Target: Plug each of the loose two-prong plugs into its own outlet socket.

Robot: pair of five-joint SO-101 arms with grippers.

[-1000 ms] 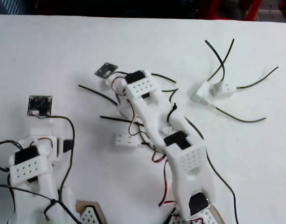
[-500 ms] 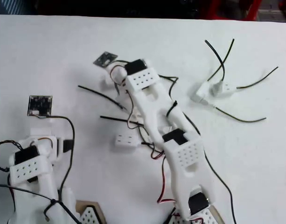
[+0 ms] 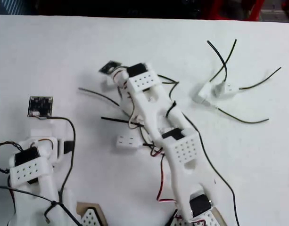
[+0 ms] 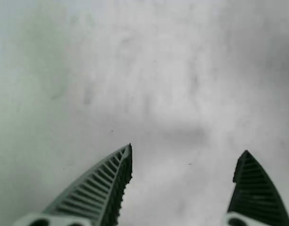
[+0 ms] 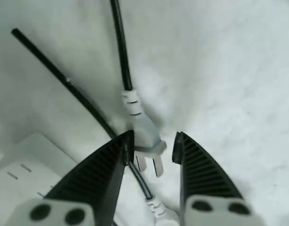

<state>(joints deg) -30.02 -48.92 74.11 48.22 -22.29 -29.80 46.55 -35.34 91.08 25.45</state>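
Observation:
A grey two-prong plug [image 5: 145, 136] on a black cable [image 5: 119, 47] lies on the white table between the fingers of my right gripper [image 5: 153, 136]. The gripper is narrowly open; one finger touches the plug and a thin gap shows at the other. A second black cable [image 5: 64, 80] passes under the plug to another grey plug end [image 5: 158, 209]. The white outlet socket block [image 3: 127, 141] lies beside the right arm [image 3: 144, 89], and its corner [image 5: 26, 165] is close to the gripper. My left gripper [image 4: 187, 149] is open over bare table.
Two more white pieces [image 3: 203, 94] [image 3: 224, 89] with thin dark cables lie at the right of the table. Loose black cables [image 3: 99, 95] run left of the right arm. The left arm [image 3: 33, 165] rests at the near left corner.
The right arm's wrist swung a little toward the far edge, then came back and to the right. The left arm has not moved.

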